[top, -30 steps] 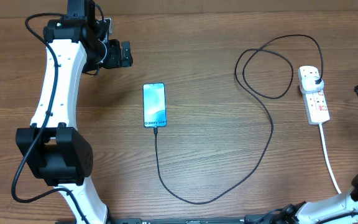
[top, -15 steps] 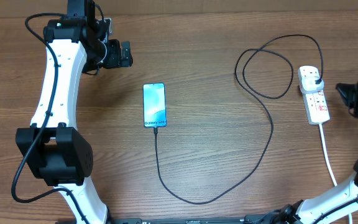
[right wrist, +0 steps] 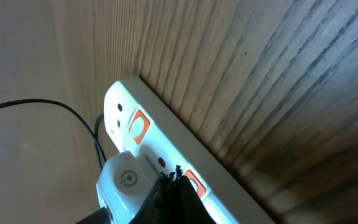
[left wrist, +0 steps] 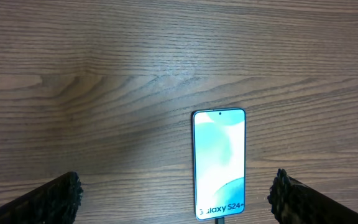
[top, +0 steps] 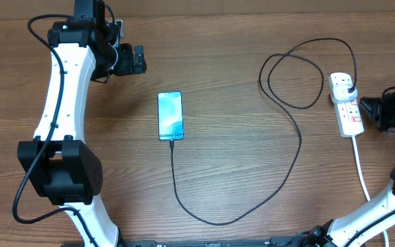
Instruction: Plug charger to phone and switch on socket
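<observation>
Hovering right of the socket [top: 346, 110], the right gripper [top: 365, 105] is held fingertips together near a red switch [right wrist: 194, 182]; the adjacent adapter [right wrist: 124, 182] could be knocked loose by an off-aim press. The phone [top: 171, 115] is seen well left of it, charger [top: 300, 147] apparently attached.

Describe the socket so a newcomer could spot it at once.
On the wooden table, look far right, just beside the right gripper. The socket is the white bar with orange-red switches; its cord is thick and white, unlike the thin black charger.
</observation>
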`<state>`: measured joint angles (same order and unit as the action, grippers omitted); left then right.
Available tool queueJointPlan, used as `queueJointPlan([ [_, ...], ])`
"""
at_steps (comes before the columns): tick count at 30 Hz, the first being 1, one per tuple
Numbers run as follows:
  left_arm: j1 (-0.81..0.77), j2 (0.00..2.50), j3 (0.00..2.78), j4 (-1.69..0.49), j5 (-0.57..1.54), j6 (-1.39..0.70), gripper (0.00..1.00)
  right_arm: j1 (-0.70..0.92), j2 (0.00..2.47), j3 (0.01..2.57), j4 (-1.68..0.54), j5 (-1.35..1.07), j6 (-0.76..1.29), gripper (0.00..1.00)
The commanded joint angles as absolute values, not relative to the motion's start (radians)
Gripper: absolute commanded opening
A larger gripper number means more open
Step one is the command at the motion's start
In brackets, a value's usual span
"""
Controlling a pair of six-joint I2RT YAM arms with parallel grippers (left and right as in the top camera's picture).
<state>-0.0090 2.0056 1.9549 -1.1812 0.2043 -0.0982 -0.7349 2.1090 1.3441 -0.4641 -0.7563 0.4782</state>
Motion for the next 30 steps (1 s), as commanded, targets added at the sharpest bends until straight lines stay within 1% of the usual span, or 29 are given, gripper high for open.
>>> queueJointPlan([
  [1,-0.006,2.016,1.953,-1.177,0.199,-0.094,1.0,-0.716,2.116,1.34,-0.45,-0.752,0.483,0.04],
  [22,-0.006,2.016,1.953,-1.177,0.199,-0.094,1.0,-0.694,2.153,1.334,-0.474,-0.76,0.474,0.04],
  [30,-0.006,2.016,1.953,-1.177,0.199,-0.094,1.0,-0.674,2.153,1.334,-0.523,-0.751,0.471,0.04],
])
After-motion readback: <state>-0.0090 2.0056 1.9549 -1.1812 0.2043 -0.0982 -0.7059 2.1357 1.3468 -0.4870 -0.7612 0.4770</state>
